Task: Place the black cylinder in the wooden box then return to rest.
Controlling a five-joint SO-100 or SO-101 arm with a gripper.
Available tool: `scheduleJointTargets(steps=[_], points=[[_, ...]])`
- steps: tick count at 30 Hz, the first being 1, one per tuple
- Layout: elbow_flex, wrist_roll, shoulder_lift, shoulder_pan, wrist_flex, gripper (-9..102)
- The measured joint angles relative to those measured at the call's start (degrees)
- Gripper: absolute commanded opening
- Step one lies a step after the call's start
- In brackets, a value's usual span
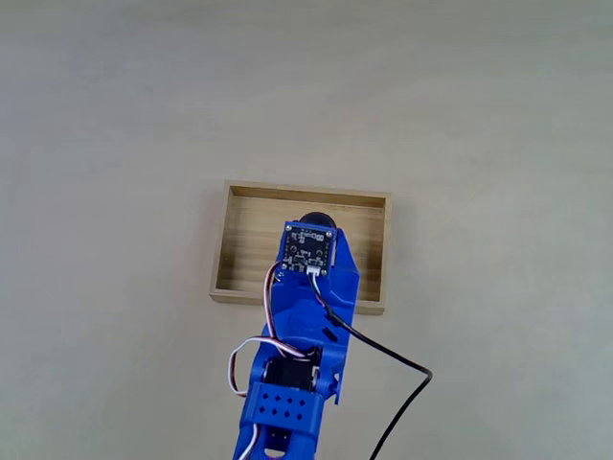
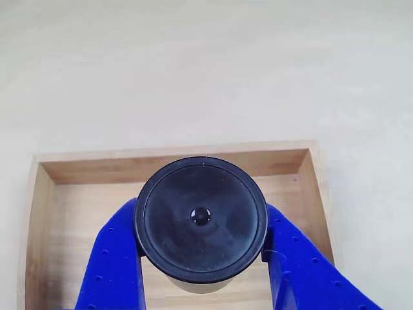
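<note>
The black cylinder [image 2: 200, 219] sits between my two blue fingers [image 2: 113, 258], its round flat top facing the camera in the other view. My gripper [image 2: 202, 248] is shut on it, one finger on each side. The cylinder hangs over the middle of the wooden box [image 2: 174, 154], inside its walls; whether it touches the floor I cannot tell. In the fixed view the blue arm [image 1: 316, 297] reaches from the bottom edge over the wooden box [image 1: 306, 192], and only a sliver of the black cylinder [image 1: 317, 220] shows past the wrist's circuit board.
The box lies on a pale, plain tabletop [image 1: 115, 115]. A black cable [image 1: 393, 359] loops from the arm to the right of it, and red and white wires [image 1: 251, 350] curl at the arm's left side.
</note>
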Motion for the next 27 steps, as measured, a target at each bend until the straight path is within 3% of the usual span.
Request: scheduleJointTargets(steps=[27], points=[[-5.3,0.0,14.2,-3.1,-2.4,16]])
